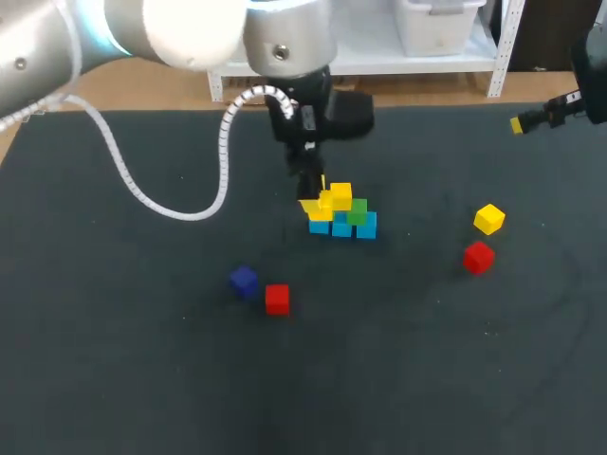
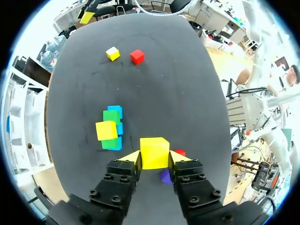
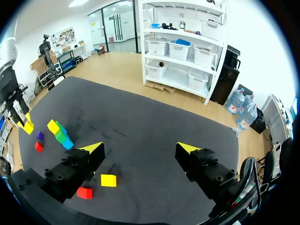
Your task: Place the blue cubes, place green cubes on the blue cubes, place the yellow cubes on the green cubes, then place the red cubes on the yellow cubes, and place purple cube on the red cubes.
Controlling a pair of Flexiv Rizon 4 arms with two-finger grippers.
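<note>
Left claw (image 2: pixel 154 159) grips a yellow cube (image 2: pixel 154 151) just beside the stack (image 1: pixel 343 216). Square it over the stack's bare green cube (image 2: pixel 111 115), seat it flush, release without nudging the stack.

The dark tabletop (image 1: pixel 114 379) is lit brightly and evenly from overhead. Only faint, soft shadows are thrown beside the red cube (image 1: pixel 277 299) and the purple cube (image 1: pixel 244 280). Pale glare is carried on the left arm (image 1: pixel 190 28), along its white shell.
</note>
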